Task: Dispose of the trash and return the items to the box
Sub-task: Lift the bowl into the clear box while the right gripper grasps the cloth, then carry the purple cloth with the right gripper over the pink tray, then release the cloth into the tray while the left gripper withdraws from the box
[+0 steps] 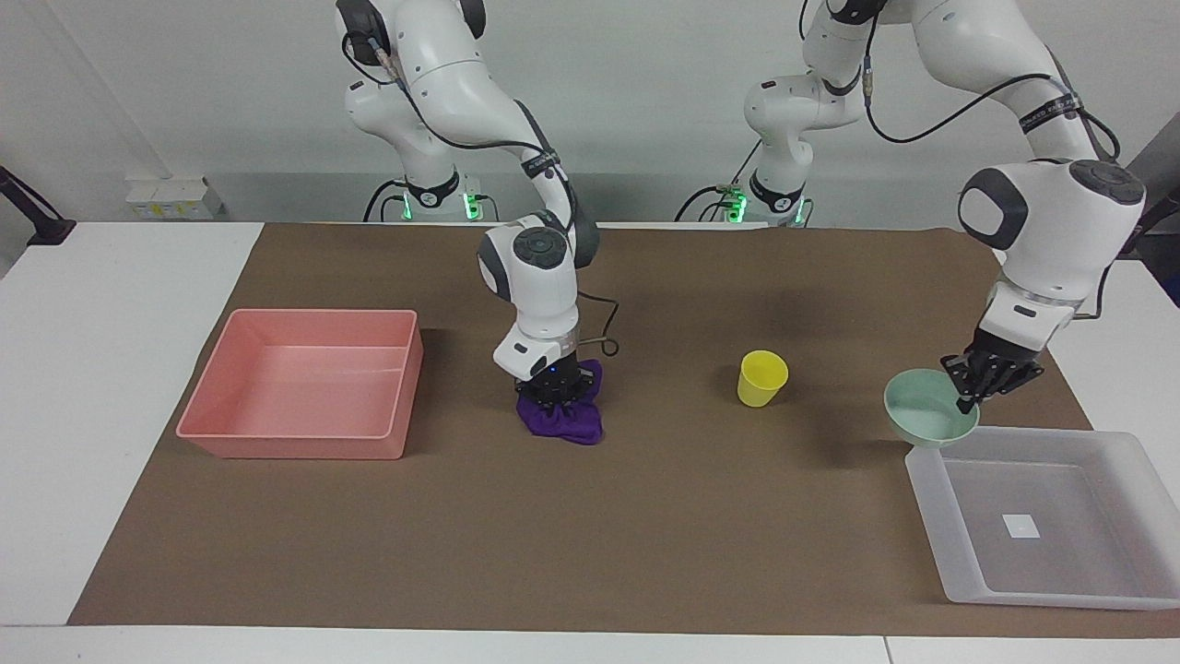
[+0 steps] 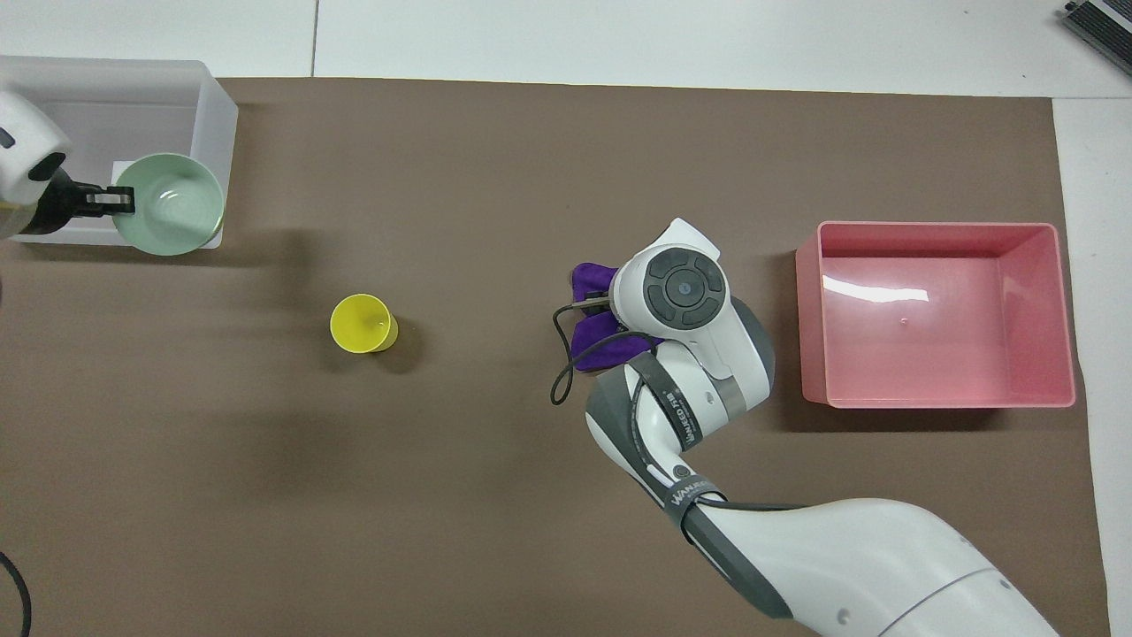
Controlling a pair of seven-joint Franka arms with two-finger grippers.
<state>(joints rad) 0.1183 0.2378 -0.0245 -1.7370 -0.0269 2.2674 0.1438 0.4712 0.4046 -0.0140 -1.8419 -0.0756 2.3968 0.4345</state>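
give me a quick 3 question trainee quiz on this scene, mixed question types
1. True or false: the mint-green bowl rests flat on the brown mat.
2. Multiple choice: the right tool is down on which thing? A) the yellow cup B) the purple cloth C) the pink bin
3. Fill in: the left tool grips the bowl by its ____, over the near edge of the translucent tray.

Key
1. False: it is lifted and tilted.
2. B
3. rim
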